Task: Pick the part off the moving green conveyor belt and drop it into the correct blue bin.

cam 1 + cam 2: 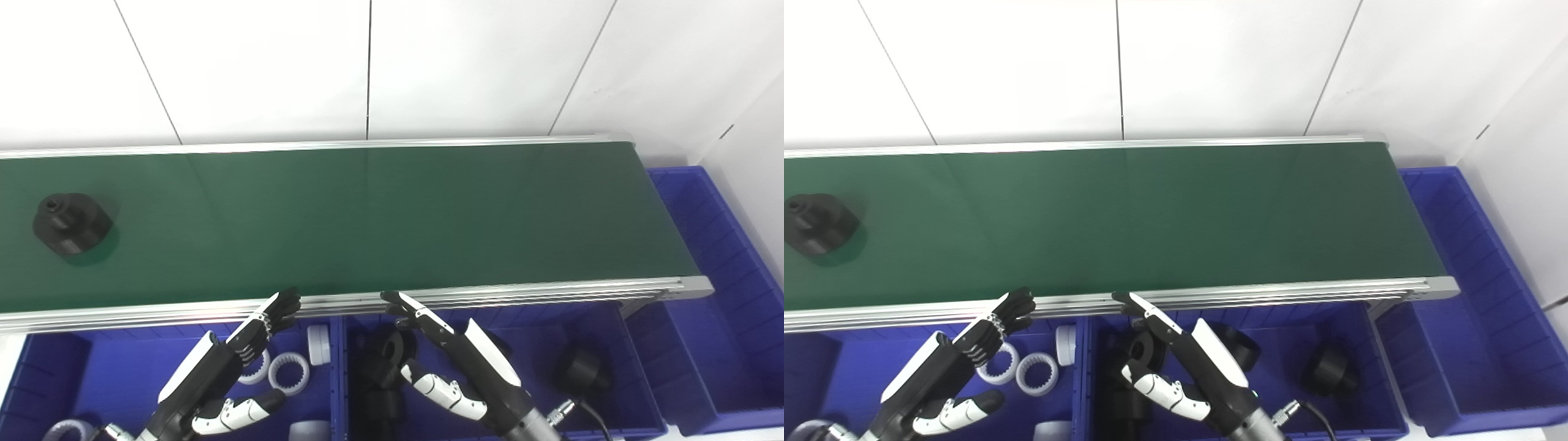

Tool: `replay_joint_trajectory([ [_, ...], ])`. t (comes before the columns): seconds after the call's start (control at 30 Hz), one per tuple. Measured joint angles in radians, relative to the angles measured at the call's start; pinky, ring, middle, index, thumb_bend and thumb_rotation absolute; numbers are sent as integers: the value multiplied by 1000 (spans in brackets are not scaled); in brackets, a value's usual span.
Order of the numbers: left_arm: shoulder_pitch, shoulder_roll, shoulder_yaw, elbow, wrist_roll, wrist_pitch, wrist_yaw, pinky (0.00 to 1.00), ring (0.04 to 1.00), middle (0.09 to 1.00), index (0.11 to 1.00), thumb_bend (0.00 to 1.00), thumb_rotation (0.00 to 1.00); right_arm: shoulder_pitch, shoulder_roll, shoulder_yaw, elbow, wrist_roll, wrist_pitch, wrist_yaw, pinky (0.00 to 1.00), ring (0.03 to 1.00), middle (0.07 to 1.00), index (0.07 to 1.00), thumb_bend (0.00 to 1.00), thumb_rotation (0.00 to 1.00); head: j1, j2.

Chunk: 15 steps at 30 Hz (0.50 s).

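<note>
Left hand [229,361] open, empty; right hand [456,361] likewise, fingertips [392,297] at rail

Conveyor belt [367,220] cut off at left edge. Right hand [456,367] hides black parts [380,373] in bin below belt. White ring [67,430] cut by bottom edge.
</note>
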<state>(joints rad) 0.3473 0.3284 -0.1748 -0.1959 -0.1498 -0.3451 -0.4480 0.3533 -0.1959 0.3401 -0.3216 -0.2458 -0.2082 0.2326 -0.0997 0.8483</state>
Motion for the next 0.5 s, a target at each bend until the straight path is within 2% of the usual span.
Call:
replay_joint_trajectory([
  [0.5, -2, 1, 0, 0, -1, 4, 0, 931, 964, 979, 965, 415, 571, -3, 2, 0, 0, 0, 2, 1, 831, 897, 936, 934, 391, 841, 0, -3],
])
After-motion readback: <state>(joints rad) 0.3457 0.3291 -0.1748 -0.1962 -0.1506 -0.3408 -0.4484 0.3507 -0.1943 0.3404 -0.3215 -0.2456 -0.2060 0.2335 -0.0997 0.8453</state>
